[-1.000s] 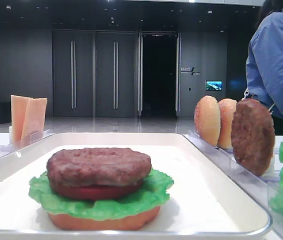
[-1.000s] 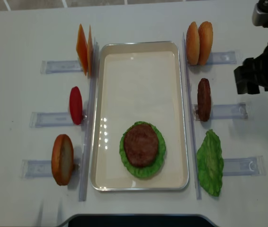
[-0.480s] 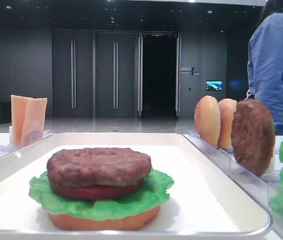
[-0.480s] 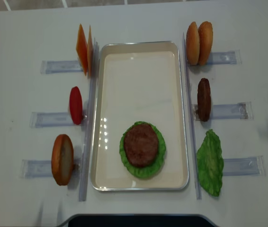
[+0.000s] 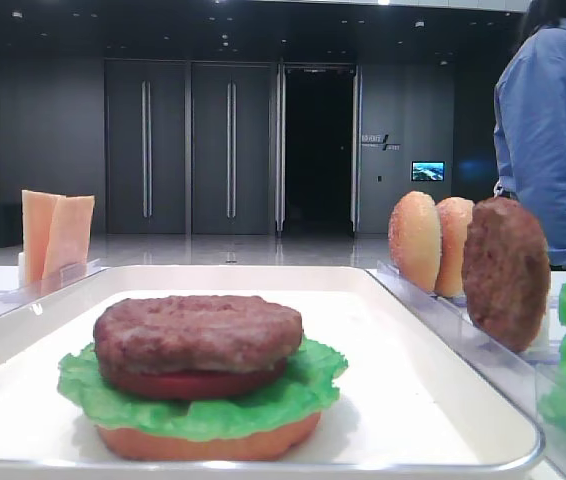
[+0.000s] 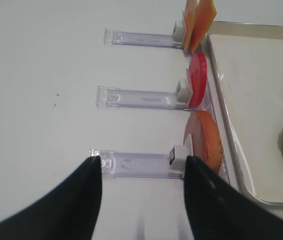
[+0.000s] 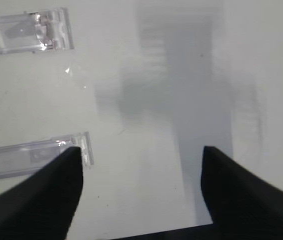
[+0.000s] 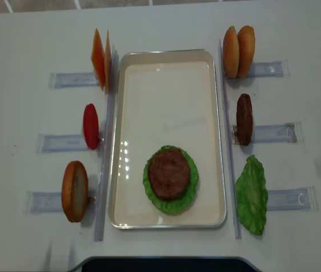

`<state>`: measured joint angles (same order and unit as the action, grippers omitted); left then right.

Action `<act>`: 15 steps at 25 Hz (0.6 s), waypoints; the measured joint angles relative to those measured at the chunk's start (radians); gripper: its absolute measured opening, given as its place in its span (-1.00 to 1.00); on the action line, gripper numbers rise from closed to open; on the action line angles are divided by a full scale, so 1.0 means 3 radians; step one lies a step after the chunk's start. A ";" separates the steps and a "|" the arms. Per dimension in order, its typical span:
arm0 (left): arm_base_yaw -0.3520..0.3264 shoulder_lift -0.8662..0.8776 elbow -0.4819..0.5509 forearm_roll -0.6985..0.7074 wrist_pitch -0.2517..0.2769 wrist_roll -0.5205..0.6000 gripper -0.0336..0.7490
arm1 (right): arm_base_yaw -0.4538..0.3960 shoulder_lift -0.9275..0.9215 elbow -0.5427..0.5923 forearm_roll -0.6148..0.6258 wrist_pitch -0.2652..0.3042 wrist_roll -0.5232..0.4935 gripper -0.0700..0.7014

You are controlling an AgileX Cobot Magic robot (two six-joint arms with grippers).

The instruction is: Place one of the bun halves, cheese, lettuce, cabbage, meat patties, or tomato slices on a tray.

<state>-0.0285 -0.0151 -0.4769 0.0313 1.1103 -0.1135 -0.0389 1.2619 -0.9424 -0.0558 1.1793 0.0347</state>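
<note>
On the white tray point(image 8: 166, 85) lies a stack: bun half point(image 5: 213, 440), lettuce point(image 8: 190, 190), tomato slice point(image 5: 193, 383) and a meat patty point(image 8: 169, 173) on top. Left of the tray stand cheese point(image 8: 101, 56), a tomato slice point(image 8: 91, 126) and a bun half point(image 8: 74, 191). To its right are two bun halves point(image 8: 238, 51), a patty point(image 8: 244, 119) and a lettuce leaf point(image 8: 252, 195). Cabbage is out of view. My left gripper point(image 6: 141, 162) is open and empty, short of the left bun half point(image 6: 204, 142). My right gripper point(image 7: 141, 150) is open over bare table.
Clear plastic holders point(image 8: 274, 133) lie along both sides of the tray, and two of their ends point(image 7: 31, 37) show in the right wrist view. A person in a blue top point(image 5: 553, 130) stands behind the table at the right.
My right arm has pulled away to the right, almost out of the overhead view. The food and the tray have not moved.
</note>
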 joint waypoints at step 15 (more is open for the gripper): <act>0.0000 0.0000 0.0000 0.0000 0.0000 0.0000 0.13 | 0.0000 -0.1747 0.0950 0.0000 0.0055 0.0007 0.49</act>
<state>-0.0285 -0.0151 -0.4769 0.0313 1.1103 -0.1135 -0.0389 0.7377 -0.6573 -0.0558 1.1958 0.0367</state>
